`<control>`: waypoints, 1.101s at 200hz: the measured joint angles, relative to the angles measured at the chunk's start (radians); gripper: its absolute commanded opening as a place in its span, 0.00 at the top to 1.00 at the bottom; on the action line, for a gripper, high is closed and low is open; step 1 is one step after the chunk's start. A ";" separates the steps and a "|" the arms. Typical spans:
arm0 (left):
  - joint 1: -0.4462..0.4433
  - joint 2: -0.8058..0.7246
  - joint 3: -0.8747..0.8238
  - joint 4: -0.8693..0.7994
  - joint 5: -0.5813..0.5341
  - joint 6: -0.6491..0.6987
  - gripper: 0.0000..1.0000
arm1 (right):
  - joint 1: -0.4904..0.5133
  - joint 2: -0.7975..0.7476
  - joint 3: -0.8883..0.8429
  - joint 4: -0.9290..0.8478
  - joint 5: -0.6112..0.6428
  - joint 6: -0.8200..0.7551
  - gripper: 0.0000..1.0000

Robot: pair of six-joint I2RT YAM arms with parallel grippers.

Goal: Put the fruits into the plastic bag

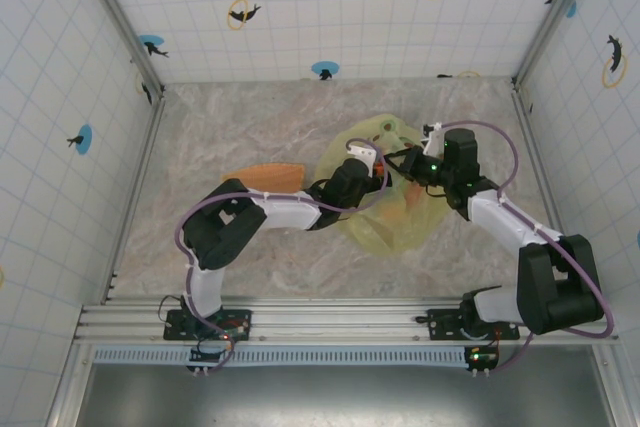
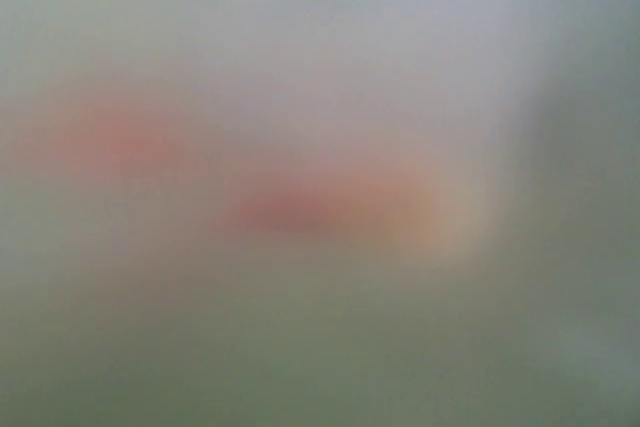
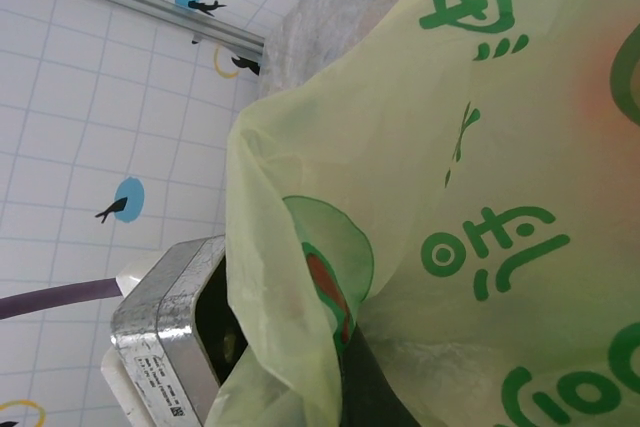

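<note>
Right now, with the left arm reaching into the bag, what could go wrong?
The left gripper reaches into the thin bag; pulling back could snag the film and drag it along.
The right gripper pinches the rim; a slip would likely collapse the opening.
Plastic blurs the left wrist view, so a drop is hard to confirm.
</note>
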 measured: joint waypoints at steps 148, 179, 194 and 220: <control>0.010 -0.408 -0.275 -0.176 0.026 0.244 0.20 | -0.025 0.010 -0.001 0.010 -0.008 0.000 1.00; 0.020 -0.488 -0.321 -0.249 -0.007 0.345 0.22 | -0.025 0.023 -0.002 0.015 -0.009 0.001 1.00; 0.020 -0.506 -0.319 -0.288 -0.029 0.410 0.23 | -0.025 0.026 -0.002 0.016 -0.009 0.001 1.00; 0.020 -0.509 -0.293 -0.372 -0.064 0.546 0.25 | -0.025 0.030 -0.002 0.019 -0.009 0.001 1.00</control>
